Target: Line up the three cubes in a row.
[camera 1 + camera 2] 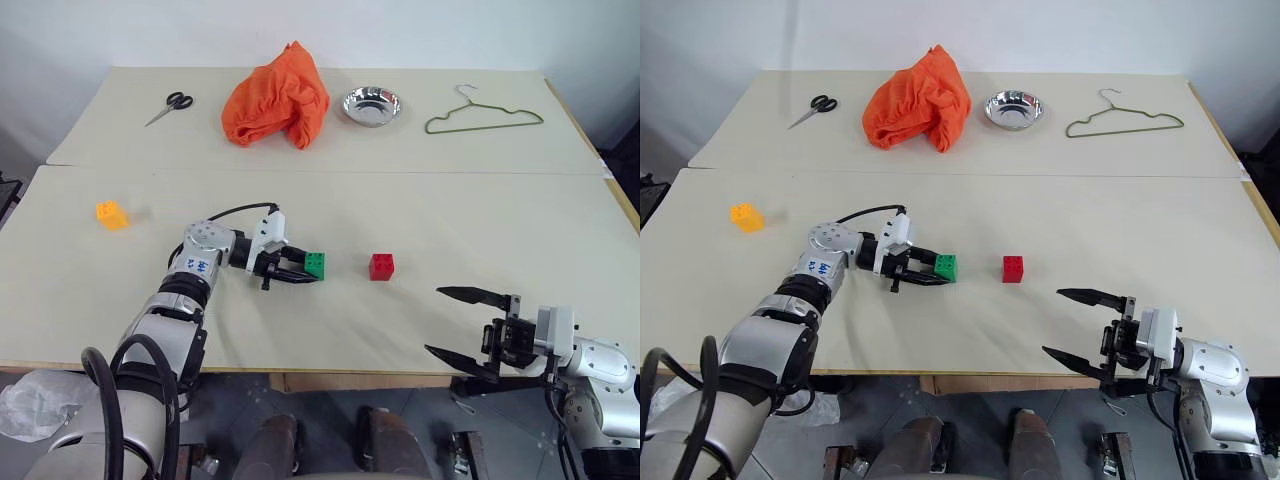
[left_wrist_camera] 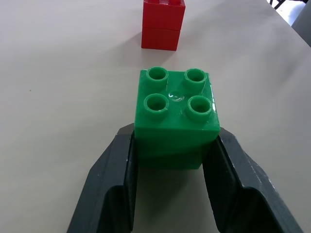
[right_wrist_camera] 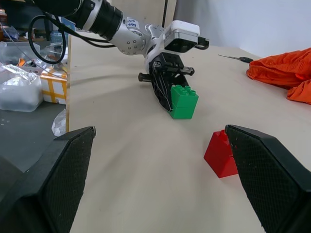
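Green cube (image 2: 176, 114) sits on the table (image 1: 480, 220) near the red cube (image 1: 381, 266), clasped by my left gripper (image 1: 303, 271), so I'd free it squarely, right gripper (image 1: 462, 322) agape.

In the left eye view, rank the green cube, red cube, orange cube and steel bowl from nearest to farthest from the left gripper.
1. Green cube, between the left gripper's fingers.
2. Red cube, just to its right.
3. Orange cube, off to the left.
4. Steel bowl, on the far table.
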{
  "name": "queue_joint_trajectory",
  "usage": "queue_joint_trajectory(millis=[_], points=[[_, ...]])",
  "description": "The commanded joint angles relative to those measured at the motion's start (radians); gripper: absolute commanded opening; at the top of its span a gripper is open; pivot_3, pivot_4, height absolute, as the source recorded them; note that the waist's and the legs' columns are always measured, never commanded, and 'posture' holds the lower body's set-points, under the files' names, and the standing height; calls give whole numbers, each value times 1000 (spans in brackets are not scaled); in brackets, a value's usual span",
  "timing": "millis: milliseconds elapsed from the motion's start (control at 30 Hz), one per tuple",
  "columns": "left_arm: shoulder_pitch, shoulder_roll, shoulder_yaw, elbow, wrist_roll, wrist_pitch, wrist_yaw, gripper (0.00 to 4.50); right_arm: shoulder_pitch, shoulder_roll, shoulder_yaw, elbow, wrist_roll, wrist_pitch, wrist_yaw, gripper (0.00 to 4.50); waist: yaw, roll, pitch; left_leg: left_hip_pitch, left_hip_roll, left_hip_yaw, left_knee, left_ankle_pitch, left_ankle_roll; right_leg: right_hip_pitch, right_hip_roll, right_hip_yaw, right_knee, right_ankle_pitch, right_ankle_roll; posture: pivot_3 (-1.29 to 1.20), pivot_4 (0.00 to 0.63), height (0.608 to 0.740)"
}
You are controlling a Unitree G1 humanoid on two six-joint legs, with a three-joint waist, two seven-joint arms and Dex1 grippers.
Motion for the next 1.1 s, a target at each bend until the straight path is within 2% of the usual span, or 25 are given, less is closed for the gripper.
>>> queue_joint_trajectory(millis=[33,233,300,400,500,600,667,767,933,1100], points=[[-23,0,25,7,8,1,21,2737,-14,-5,-7,-16,3,-3,-10,4500,0,0,0,0,0,0,0,0,0,0,0,0,0,0,0,0,150,740],[4,24,80,-40,-33,-6,15,4478,-60,11,30,-22,3,22,-19,4500,-1,0,0,0,0,0,0,0,0,0,0,0,0,0,0,0,150,740],[51,52,119,-114,-80,-1,-29,4478,-84,16,49,-37,14,50,-25,4500,-2,0,0,0,0,0,0,0,0,0,0,0,0,0,0,0,150,740],[192,104,192,-339,-212,67,-120,4478,-128,30,75,-56,32,100,-46,4500,-17,0,0,0,2,0,0,0,0,-1,-1,1,0,0,0,0,150,740],[381,156,322,-627,-325,211,37,4478,-172,57,97,-53,19,107,-70,4500,-28,1,0,0,4,-1,-1,-1,-2,-1,-3,2,0,0,-1,0,150,740],[713,240,496,-928,-363,274,183,4478,-239,94,132,-38,-14,131,-122,4500,-45,1,0,1,6,-2,-1,-1,-4,-1,-3,6,-1,-1,-2,0,150,740],[882,244,601,-1044,-394,329,293,4478,-280,113,154,-32,-39,170,-177,4500,-57,1,0,1,8,-3,-1,-2,-6,-1,-2,8,-1,-2,-4,0,150,740],[1045,166,775,-1132,-445,340,512,4478,-327,136,192,-45,-13,212,-160,4500,-34,1,0,1,8,-5,-2,-2,-6,-1,-2,7,-1,-3,-6,0,150,740],[1223,-27,966,-1242,-449,300,853,4478,-379,180,229,-8,-48,176,-147,4500,0,-1,-1,2,7,-9,-1,-2,-6,3,-3,5,-7,-3,-6,0,150,740],[1313,-189,995,-1404,-449,277,1073,4478,-406,202,250,15,-92,140,-157,4500,1,-4,-3,1,6,-10,-1,-3,-5,3,-3,4,-9,-3,-6,0,150,740]])
